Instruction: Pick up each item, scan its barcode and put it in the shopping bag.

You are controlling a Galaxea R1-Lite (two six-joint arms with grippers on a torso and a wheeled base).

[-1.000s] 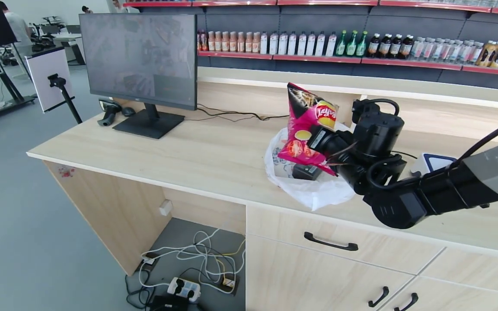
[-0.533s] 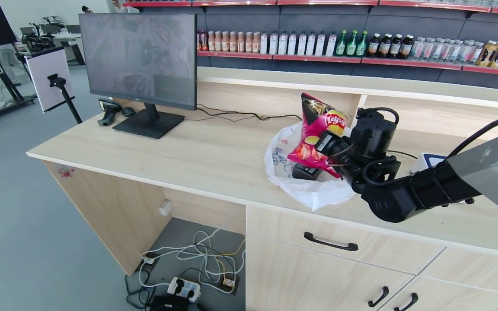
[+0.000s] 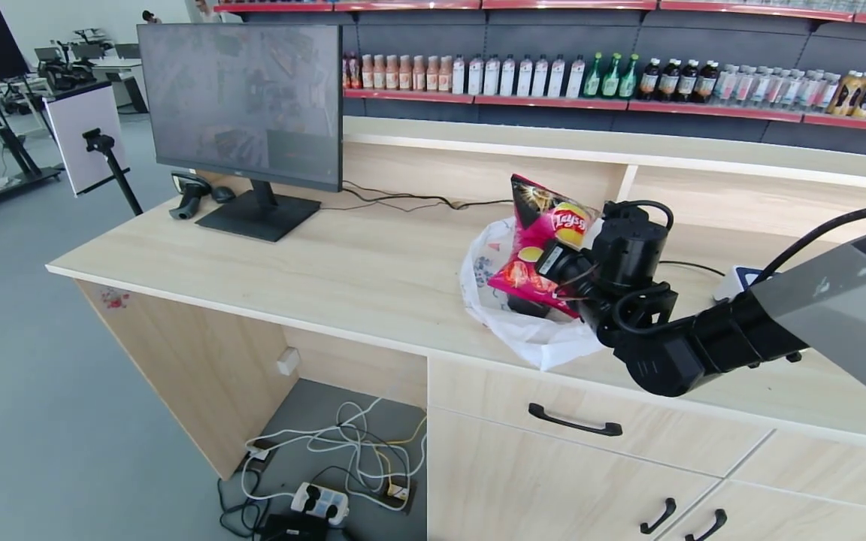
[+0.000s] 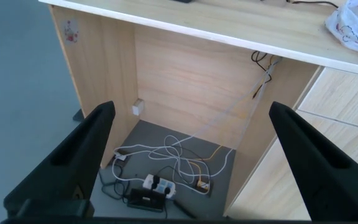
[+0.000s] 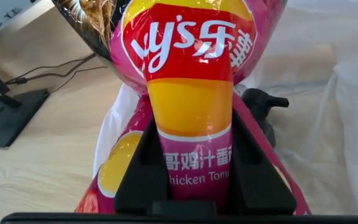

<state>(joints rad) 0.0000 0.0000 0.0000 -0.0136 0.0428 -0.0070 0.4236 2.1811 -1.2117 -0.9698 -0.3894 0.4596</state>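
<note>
A pink and yellow bag of chips [image 3: 542, 240] hangs over the white plastic shopping bag [image 3: 531, 330] on the wooden counter, its lower end down inside the bag's mouth. My right gripper [image 3: 553, 267] is shut on the chips bag; in the right wrist view both black fingers [image 5: 143, 168] press against the chips bag [image 5: 194, 106], with the shopping bag [image 5: 328, 112] spread behind it. A dark item [image 3: 527, 306] lies in the shopping bag. My left gripper [image 4: 191, 168] hangs open below the counter's edge, looking into the knee space, with nothing between its fingers.
A monitor [image 3: 241, 105] stands at the counter's far left, with a handheld barcode scanner [image 3: 191, 197] beside its base. A white and blue box [image 3: 737, 282] sits behind my right arm. Cables and a power strip [image 4: 160, 183] lie on the floor under the counter. Drink shelves line the back wall.
My right gripper has carried the chips bag downward, first to the right and then back left, so its lower end now sits in the shopping bag's mouth.
</note>
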